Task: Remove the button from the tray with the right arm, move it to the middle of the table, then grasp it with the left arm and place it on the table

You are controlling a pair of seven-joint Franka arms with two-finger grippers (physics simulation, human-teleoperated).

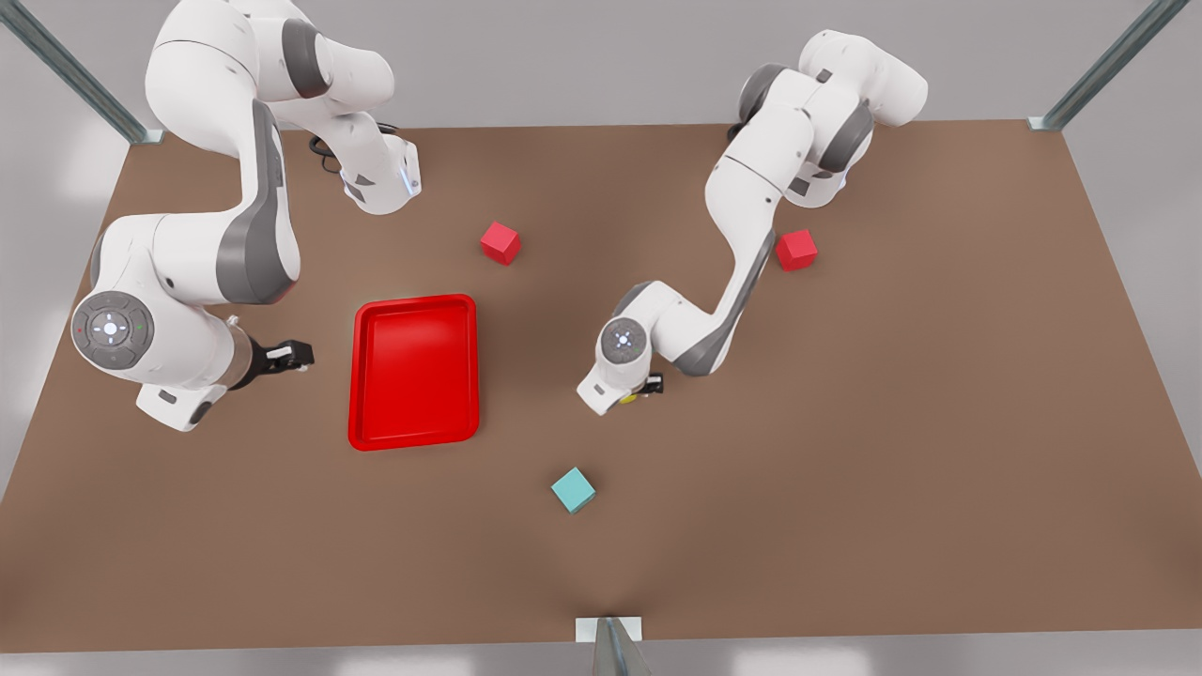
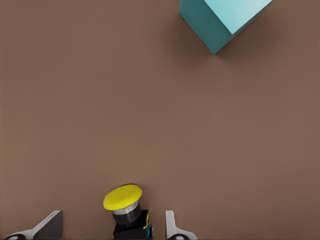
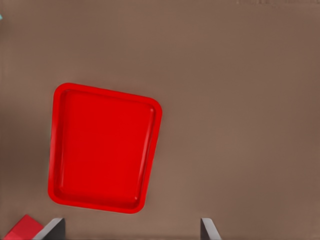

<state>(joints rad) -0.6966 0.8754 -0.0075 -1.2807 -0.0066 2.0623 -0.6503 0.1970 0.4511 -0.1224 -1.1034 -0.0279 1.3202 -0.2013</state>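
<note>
The button (image 2: 126, 205), a yellow cap on a dark base, lies on its side on the table (image 1: 845, 422) near its middle, seen as a yellow speck (image 1: 627, 398) in the front view. My left gripper (image 1: 645, 385) (image 2: 113, 221) is low over the button and open, one finger on each side with gaps. The red tray (image 1: 413, 302) (image 3: 107, 91) lies empty on the front view's left. My right gripper (image 1: 293, 355) (image 3: 132, 221) waits open beside the tray's outer long side, holding nothing.
One red cube (image 1: 500, 242) sits behind the tray and another (image 1: 796, 250) lies by the left arm's elbow. A teal cube (image 1: 573, 489) (image 2: 225, 20) lies in front of the button. A red cube corner (image 3: 22, 227) shows by the right gripper's finger.
</note>
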